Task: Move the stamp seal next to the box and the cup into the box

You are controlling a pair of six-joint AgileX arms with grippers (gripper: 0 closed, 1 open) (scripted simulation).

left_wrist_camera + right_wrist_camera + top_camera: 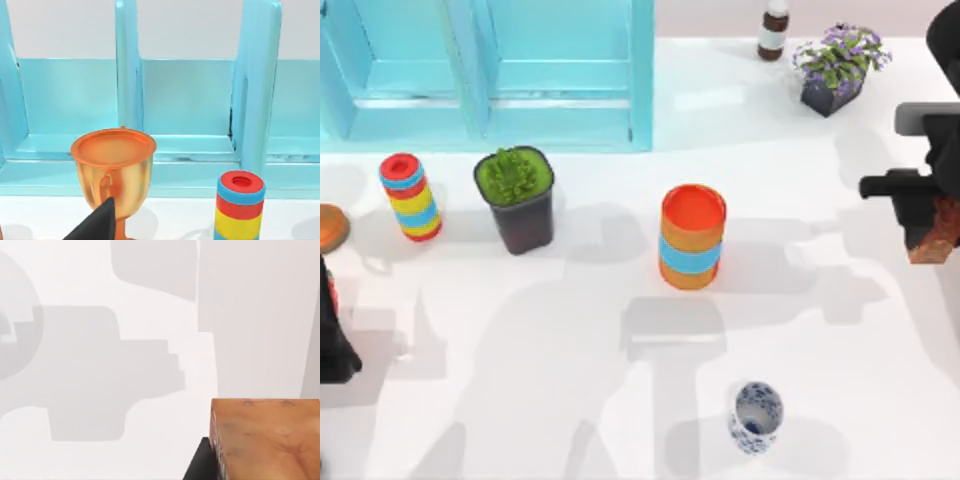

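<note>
The stamp seal (938, 240), a reddish-brown mottled block, hangs above the table at the far right, with my right gripper (923, 222) shut on it. In the right wrist view the stamp seal (267, 440) looms close, over bare white table. The cup (756, 417), white with a blue pattern, stands upright near the front edge, right of centre and far from both grippers. The box (560, 75), light blue with open compartments, sits at the back left; its dividers show in the left wrist view (130, 90). My left gripper (332, 340) is parked at the left edge.
An orange cylinder with a blue band (692, 237) stands mid-table. A striped cylinder (410, 197), a potted green plant (517, 198) and a golden goblet (114, 172) stand in front of the box. A brown bottle (773, 30) and purple flowers (838, 65) are back right.
</note>
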